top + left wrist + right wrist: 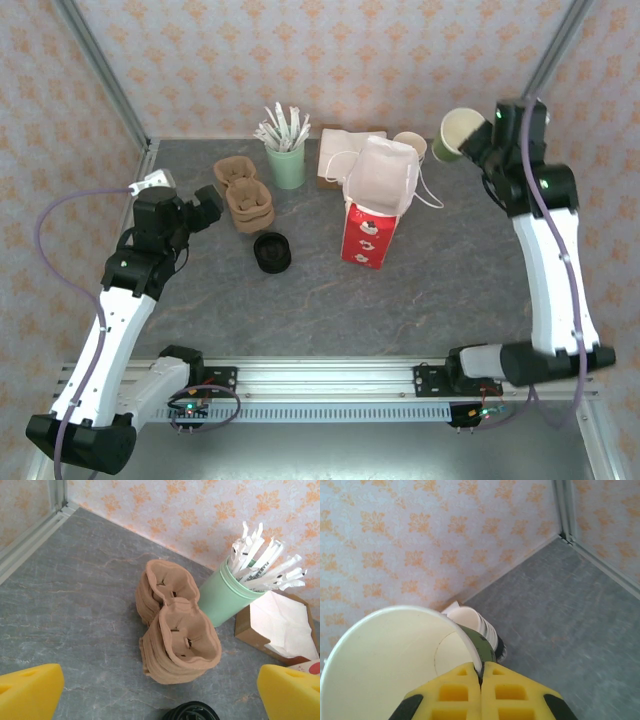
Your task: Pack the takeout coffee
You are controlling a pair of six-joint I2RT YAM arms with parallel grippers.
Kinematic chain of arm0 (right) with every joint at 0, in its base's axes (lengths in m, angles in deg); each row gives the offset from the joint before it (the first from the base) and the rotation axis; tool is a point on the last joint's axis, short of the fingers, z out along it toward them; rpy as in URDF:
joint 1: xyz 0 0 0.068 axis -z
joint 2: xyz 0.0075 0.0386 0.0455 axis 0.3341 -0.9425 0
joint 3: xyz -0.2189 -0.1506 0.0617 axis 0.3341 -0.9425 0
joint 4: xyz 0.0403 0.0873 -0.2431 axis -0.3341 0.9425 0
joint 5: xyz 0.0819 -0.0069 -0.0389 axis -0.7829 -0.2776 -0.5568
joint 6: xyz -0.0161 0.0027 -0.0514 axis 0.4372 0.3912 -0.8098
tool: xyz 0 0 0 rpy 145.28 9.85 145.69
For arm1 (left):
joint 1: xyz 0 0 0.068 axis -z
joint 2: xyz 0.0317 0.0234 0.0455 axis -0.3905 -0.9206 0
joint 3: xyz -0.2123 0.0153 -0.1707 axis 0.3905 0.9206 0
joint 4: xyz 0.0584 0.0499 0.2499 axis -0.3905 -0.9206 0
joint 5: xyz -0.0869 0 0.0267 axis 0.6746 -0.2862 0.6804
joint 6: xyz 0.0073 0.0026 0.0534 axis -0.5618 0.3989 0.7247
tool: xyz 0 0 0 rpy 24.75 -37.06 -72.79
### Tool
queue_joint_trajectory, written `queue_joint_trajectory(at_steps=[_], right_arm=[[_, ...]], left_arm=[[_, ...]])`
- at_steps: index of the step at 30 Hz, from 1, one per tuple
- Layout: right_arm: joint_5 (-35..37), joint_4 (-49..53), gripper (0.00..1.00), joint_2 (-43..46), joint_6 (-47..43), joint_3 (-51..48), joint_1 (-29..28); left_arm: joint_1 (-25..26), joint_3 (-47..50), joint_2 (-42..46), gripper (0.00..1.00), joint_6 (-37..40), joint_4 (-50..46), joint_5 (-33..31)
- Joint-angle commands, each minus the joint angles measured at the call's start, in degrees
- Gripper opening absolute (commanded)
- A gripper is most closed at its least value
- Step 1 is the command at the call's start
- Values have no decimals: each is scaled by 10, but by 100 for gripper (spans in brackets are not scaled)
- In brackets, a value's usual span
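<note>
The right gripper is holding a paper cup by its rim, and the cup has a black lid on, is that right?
No lid. The right gripper pinches the paper cup by its rim, but the cup is open on top; the right wrist view looks into its cream inside.

I see a grey surface (450, 270) holding pulp carriers (248, 198), a mint straw cup (286, 168), black lids (272, 253), a red bag (364, 238)

Orange-patterned wallpaper (300, 50), grey tabletop (450, 275)

The right fingers (479, 138) hold a tilted green paper cup (457, 134).
</note>
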Motion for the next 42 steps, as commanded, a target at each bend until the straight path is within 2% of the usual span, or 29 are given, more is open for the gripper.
queue_joint_trajectory(at_steps=[1, 6, 10, 13, 18, 20, 26, 29, 34, 37, 42], right_arm=[[12, 84, 0, 88, -22, -64, -3], [-36, 146, 0, 199, -27, -183, -3], [-136, 148, 0, 285, -8, -311, -7], [-163, 131, 0, 348, 16, -411, -25], [-196, 87, 0, 410, 64, -517, -83], [-184, 55, 0, 416, 91, -553, -140], [-53, -81, 0, 362, 187, -621, -389], [21, -157, 0, 305, 199, -622, -499], [29, -259, 0, 196, 193, -603, -554], [22, -297, 0, 142, 192, -589, -560], [29, -339, 0, 70, 185, -562, -561]], left_arm=[[13, 25, -8, 100, 10, -10, 24], [48, 65, -40, 98, 1, 10, 43], [87, 74, -90, 95, -8, 7, 45], [108, 86, -123, 94, -24, 12, 45], [127, 103, -164, 90, -54, 36, 51], [130, 103, -182, 86, -59, 41, 55], [132, 101, -219, 71, -67, 48, 55], [135, 95, -236, 59, -63, 44, 41], [137, 89, -255, 53, -61, 46, 37], [137, 90, -260, 50, -59, 46, 26], [137, 89, -267, 38, -56, 50, 28]])
